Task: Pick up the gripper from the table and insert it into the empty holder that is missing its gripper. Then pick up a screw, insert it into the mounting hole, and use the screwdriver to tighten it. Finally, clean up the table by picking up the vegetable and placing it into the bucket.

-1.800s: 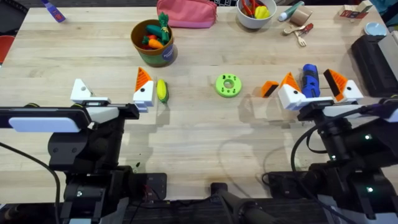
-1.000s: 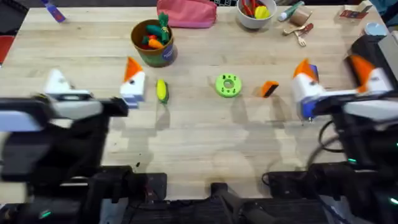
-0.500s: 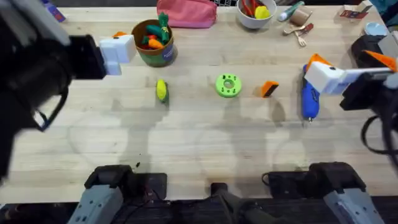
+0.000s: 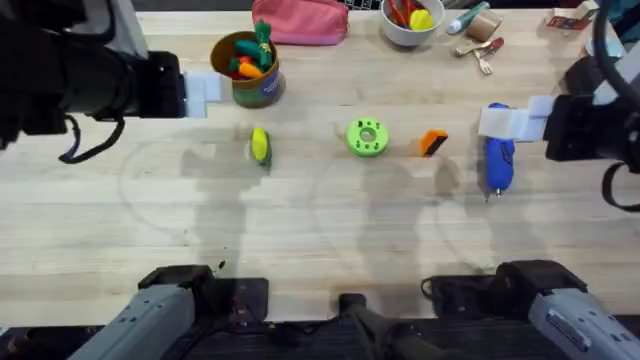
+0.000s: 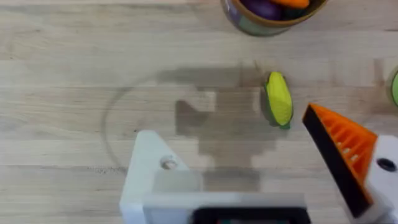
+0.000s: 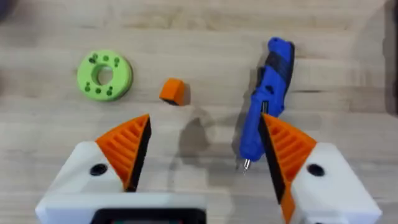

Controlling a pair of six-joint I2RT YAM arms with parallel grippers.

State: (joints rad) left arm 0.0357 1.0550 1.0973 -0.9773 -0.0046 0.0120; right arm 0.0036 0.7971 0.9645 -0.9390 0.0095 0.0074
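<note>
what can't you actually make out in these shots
- Screws: none can be made out on the table in the overhead view; too small to tell.
- Bucket: cut off by the left wrist view's edge, so most of its contents are out of frame.
- Green disc: a sliver at the left wrist view's edge.
- Screwdriver body: partly behind the right gripper's orange pad.

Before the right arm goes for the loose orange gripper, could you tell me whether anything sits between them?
Nothing visible does. The orange gripper lies alone on bare table, ahead of the open right gripper, with the green disc and screwdriver off to either side.
</note>
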